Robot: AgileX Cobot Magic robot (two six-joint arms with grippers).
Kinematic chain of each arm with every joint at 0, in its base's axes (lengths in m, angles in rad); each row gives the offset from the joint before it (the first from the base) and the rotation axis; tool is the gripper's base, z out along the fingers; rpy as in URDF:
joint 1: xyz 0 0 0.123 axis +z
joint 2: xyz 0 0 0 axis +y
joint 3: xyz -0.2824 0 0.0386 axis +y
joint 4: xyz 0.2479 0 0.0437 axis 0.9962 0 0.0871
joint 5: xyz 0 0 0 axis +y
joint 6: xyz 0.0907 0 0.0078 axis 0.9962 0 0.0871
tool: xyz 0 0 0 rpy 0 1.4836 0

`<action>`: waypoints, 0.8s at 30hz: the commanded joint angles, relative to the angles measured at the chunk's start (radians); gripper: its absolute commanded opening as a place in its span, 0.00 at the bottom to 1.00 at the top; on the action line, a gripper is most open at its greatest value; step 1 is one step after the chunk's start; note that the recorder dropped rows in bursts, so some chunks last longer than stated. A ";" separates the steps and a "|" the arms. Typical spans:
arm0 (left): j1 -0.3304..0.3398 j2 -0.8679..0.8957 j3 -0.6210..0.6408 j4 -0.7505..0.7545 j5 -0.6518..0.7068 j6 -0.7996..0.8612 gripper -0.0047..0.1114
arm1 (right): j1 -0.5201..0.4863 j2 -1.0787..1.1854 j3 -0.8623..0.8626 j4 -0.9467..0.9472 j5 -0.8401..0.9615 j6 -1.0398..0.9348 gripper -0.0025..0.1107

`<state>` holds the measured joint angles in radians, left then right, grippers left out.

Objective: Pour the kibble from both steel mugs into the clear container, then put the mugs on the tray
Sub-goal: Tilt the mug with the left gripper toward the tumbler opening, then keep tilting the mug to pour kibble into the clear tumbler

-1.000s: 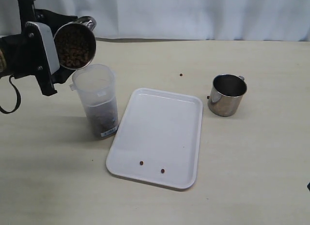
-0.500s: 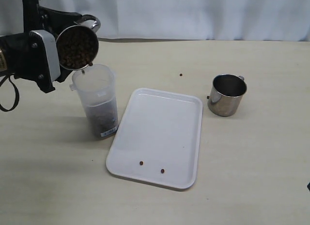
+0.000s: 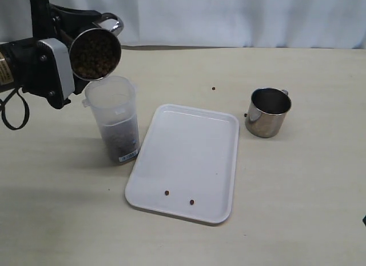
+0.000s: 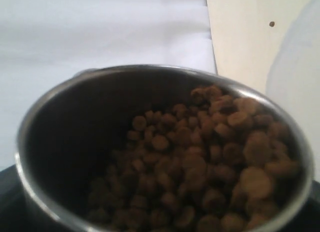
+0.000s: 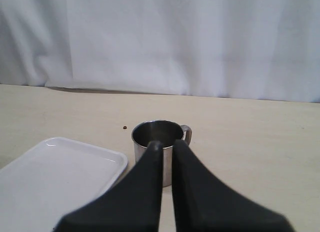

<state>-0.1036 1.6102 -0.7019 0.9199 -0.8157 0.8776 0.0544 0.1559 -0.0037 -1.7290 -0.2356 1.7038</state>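
Two loose pellets (image 3: 166, 193) lie on the tray (image 3: 189, 146) beside the container (image 3: 114, 114).

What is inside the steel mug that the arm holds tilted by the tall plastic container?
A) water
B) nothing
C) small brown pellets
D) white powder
C: the left wrist view looks straight into the steel mug, and brown kibble fills it beside the clear container.
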 commanded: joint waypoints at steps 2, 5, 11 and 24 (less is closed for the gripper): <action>-0.002 0.020 -0.010 -0.017 -0.051 0.042 0.04 | -0.005 -0.003 0.004 -0.007 0.002 0.012 0.07; -0.002 0.020 -0.010 -0.017 -0.059 0.041 0.04 | -0.005 -0.003 0.004 -0.007 0.002 0.012 0.07; -0.002 0.020 -0.010 -0.017 -0.080 0.079 0.04 | -0.005 -0.003 0.004 -0.007 0.002 0.012 0.07; -0.002 0.020 -0.010 -0.017 -0.080 0.205 0.04 | -0.005 -0.003 0.004 -0.007 0.002 0.012 0.07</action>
<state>-0.1036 1.6343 -0.7020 0.9199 -0.8541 1.0657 0.0544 0.1559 -0.0037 -1.7290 -0.2356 1.7038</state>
